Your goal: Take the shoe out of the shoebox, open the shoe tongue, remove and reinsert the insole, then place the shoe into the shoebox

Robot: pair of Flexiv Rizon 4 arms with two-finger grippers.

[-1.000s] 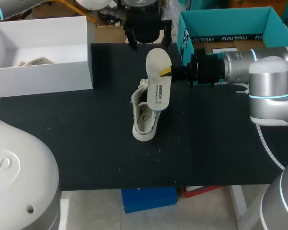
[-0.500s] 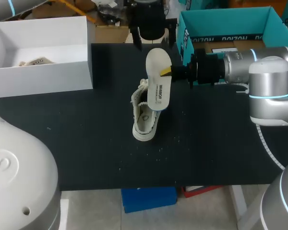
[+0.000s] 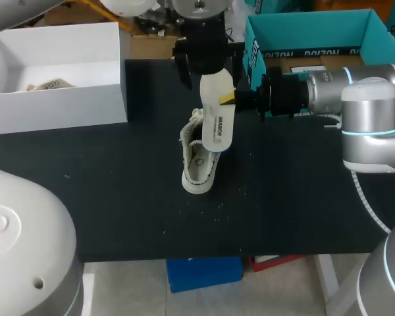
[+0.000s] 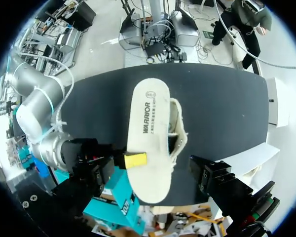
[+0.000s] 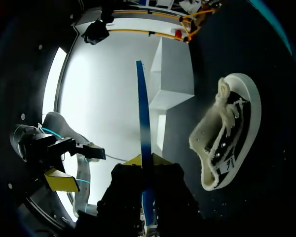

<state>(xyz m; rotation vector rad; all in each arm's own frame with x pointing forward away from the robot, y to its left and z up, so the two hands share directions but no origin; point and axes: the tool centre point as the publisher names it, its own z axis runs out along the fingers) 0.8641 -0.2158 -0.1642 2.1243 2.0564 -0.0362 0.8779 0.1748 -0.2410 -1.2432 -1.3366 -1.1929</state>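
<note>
An off-white sneaker (image 3: 197,164) stands on the black table, laces loose. Above it a white insole (image 3: 217,115) with a blue edge is held about level, well clear of the shoe. My right gripper (image 3: 229,99) is shut on the insole's side edge. In the right wrist view the insole (image 5: 144,143) shows edge-on between the fingers of the right gripper (image 5: 147,197), with the sneaker (image 5: 227,133) beside it. My left gripper (image 3: 209,66) hangs open over the insole's far end. In the left wrist view the insole (image 4: 148,138) lies between its wide-apart black fingers (image 4: 214,180), with the sneaker (image 4: 178,133) underneath.
A white shoebox (image 3: 112,85) stands at the back left with another pale shoe (image 3: 49,84) inside. A teal box (image 3: 316,29) sits at the back right, behind my right arm. Bare black table lies in front of the sneaker.
My left gripper has come from the table's back edge toward the insole's far end, still open. The right gripper, insole and sneaker have not moved.
</note>
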